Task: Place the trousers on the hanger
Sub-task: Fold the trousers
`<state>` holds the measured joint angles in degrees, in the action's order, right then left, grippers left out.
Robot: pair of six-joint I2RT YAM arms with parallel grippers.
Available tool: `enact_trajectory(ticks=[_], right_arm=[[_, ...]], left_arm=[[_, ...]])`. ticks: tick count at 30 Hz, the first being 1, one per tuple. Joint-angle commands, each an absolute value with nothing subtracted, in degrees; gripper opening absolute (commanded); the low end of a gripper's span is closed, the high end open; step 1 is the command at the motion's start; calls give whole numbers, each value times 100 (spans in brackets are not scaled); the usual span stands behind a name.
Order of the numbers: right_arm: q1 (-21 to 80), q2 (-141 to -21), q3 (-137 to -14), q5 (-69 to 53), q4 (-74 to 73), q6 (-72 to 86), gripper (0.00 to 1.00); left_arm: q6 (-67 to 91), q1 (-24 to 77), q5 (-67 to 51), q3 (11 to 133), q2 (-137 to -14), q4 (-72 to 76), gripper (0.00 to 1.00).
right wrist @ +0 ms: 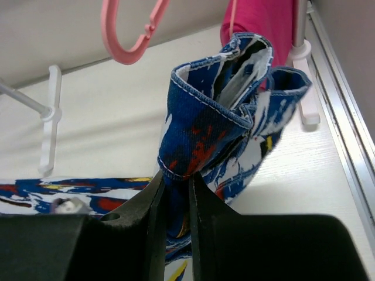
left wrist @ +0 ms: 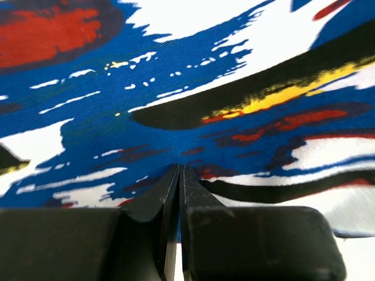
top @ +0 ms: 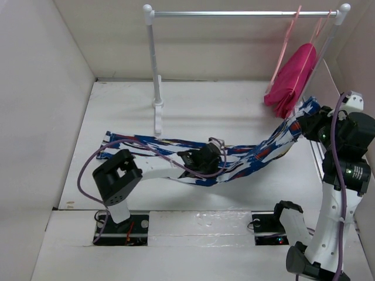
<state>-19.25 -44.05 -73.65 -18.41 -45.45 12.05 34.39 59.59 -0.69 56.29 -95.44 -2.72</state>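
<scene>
Fingers of the right gripper (right wrist: 176, 182) are closed on a hemmed, folded edge of the trousers (right wrist: 199, 134), the cloth bunching up above the tips. Whether that edge is waistband or cuff is hard to tell. The left gripper (left wrist: 179, 171) has its jaws almost together, tips at a small pucker in the print, so it seems to nip the cloth. The print fills the left wrist view and is blurred up close. From above, the left gripper's tips are hidden under its own wrist.

The hanger (right wrist: 126, 57) shows in the right wrist view only as a pink loop at the upper left, cut off by the top edge. It is above and apart from the held cloth.

In the top view the trousers stretch across the middle of the frame. The far-left end lies on the table (top: 222, 111), and the right end is lifted to just below the pink garment (top: 293, 79), which hangs at the upper right from the rail (top: 234, 13).

The left arm reaches low from its base at lower left toward the centre of the frame. The right arm stands upright along the right edge, its wrist bent toward the frame's left, gripper raised off the table.
</scene>
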Motion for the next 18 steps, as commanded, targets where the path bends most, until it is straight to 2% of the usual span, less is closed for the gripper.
enact_trajectory(ticks=[1, 7, 10, 13, 14, 15, 18], right_arm=[[-1680, -4561, -8024, -1740, -4359, 941, 0], [-1100, -4746, -8270, -1696, -4298, 888, 0], [-398, -4913, -8227, -1583, -4026, 1054, 0], [779, -5009, -8025, -1031, -3605, 1335, 0], [1095, -5036, -7964, -889, -3464, 1493, 0], [1716, -5132, -7858, -792, -3089, 1581, 0], [2651, -5535, -7848, -406, -2621, 1714, 0]], left_arm=[[3559, 6300, -378, 5993, -9966, 227, 0], [3814, 6609, -588, 6538, -11187, 176, 0], [4016, 6609, -642, 6714, -11417, 10, 0], [4157, 6522, -63, 6532, -10690, -270, 0], [4218, 6400, 461, 6461, -10165, -420, 0], [4419, 6059, 666, 6390, -9830, -605, 0], [4666, 5286, 1605, 6056, -8204, -1518, 0]])
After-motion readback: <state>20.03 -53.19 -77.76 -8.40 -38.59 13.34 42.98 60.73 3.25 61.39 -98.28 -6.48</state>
